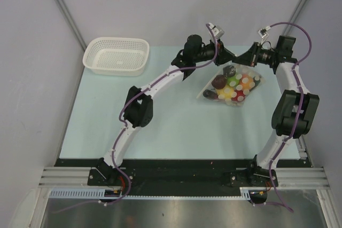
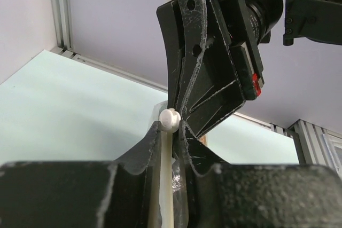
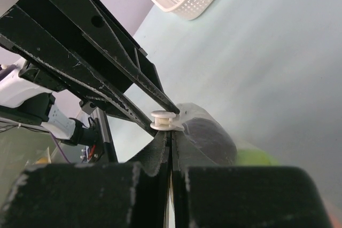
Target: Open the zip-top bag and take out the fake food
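Over at the far left corner sits the white mesh basket [image 1: 115,70] – upright, mouth up, resting on the pale mint table [image 1: 176,132]. The right wrist view catches it too, up top, perforated wall showing. Plain grey walls [image 1: 160,4] close in behind and at both sides – a metal post [image 1: 63,8] slants up the back-left corner. Along the near edge run a black strip [image 1: 181,165] and a ribbed aluminium rail [image 1: 302,176].

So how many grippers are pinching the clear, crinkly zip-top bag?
2. The left gripper and the right gripper meet tip to tip at the clear zip-top bag's far edge, each shut on its zip strip by the white slider.
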